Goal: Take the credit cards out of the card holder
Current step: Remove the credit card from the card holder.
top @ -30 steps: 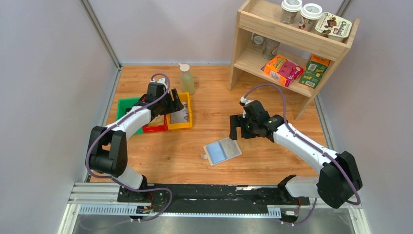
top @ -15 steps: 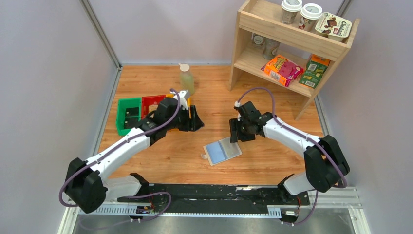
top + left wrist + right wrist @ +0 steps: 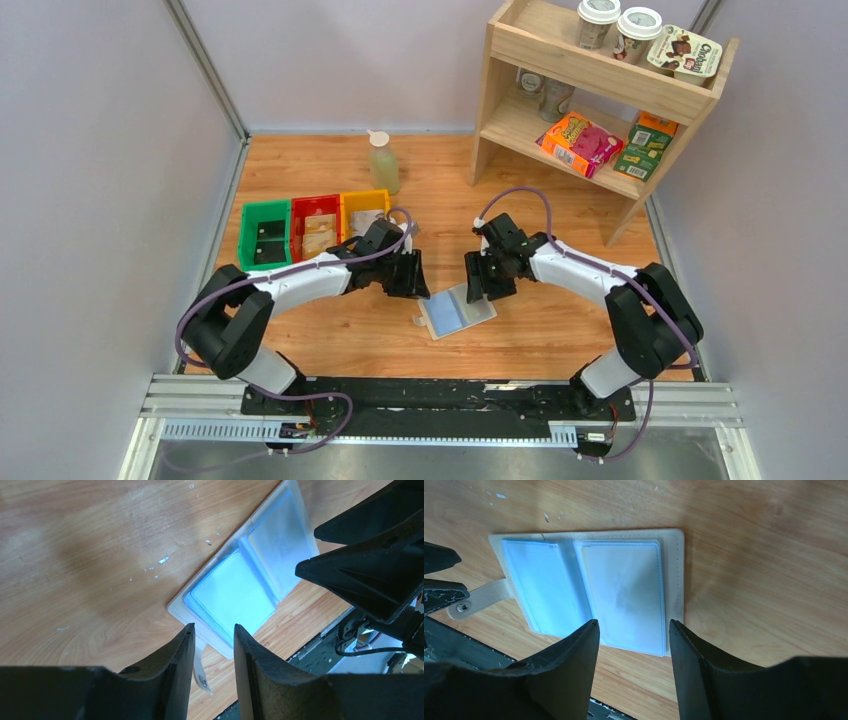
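The card holder [image 3: 456,311] lies open and flat on the wooden table, beige rim up, with two pale blue-grey panels [image 3: 624,590] and its clasp tab [image 3: 200,666] pointing off the left side. No card shows plainly in its sleeves. Credit cards lie in the bins: black [image 3: 268,242], tan [image 3: 318,238], silvery [image 3: 364,220]. My left gripper [image 3: 410,275] hovers over the holder's tab edge [image 3: 214,627], open with a narrow gap and nothing between the fingers. Above the right panel's near edge hangs my right gripper [image 3: 481,279], open and empty [image 3: 634,623].
Green [image 3: 246,240], red [image 3: 316,201] and yellow [image 3: 365,196] bins stand in a row at the left. A bottle [image 3: 382,162] stands behind them. A wooden shelf [image 3: 600,90] with cups and boxes fills the back right. The arms' metal rail [image 3: 440,400] runs along the near edge.
The left arm swung from the bins rightward to the holder's left edge. The right gripper moved left and down onto the holder's right side. Both pairs of jaws narrowed.
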`<state>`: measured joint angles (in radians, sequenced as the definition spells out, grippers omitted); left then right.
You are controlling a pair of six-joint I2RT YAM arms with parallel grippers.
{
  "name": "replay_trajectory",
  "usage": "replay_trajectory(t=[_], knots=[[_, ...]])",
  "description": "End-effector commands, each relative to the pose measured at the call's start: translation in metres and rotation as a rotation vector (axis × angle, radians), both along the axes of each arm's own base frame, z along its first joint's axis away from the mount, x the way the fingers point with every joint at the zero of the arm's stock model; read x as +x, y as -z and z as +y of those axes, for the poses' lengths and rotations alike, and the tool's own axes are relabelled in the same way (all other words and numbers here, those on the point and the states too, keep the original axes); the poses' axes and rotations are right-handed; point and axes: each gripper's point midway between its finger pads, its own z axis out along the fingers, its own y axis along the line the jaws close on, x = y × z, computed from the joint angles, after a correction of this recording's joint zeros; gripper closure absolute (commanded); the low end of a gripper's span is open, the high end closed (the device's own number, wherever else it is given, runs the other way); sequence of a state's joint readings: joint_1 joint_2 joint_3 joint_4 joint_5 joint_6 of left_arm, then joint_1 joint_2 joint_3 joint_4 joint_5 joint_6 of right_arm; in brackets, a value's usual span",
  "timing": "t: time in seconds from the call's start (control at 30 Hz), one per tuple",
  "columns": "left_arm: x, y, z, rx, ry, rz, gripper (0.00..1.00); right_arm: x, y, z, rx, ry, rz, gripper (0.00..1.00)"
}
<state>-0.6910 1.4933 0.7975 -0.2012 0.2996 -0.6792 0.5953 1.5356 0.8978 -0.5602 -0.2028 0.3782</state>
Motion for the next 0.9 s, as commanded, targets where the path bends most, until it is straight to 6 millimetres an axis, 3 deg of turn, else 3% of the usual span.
replay_trajectory(t=[0.0, 0.17, 0.37, 0.57, 0.87], knots=[[-0.002, 0.0, -0.017, -0.054, 0.045, 0.015, 0.58, 0.0, 0.006, 0.007, 0.019, -0.003, 0.002, 0.44], [-0.004, 0.024, -0.013, -0.012, 0.036, 0.054, 0.58, -0.004, 0.012, 0.009, 0.017, -0.009, 0.024, 0.46], [0.004, 0.033, -0.013, 0.025, 0.025, 0.048, 0.6, -0.002, -0.001, 0.019, 0.073, -0.025, 0.014, 0.55], [0.009, 0.031, -0.011, 0.039, 0.017, 0.023, 0.62, -0.001, -0.027, 0.029, 0.137, -0.046, -0.019, 0.59], [0.016, 0.022, -0.013, 0.033, 0.011, -0.008, 0.62, -0.014, -0.061, 0.049, 0.244, -0.126, -0.043, 0.55]])
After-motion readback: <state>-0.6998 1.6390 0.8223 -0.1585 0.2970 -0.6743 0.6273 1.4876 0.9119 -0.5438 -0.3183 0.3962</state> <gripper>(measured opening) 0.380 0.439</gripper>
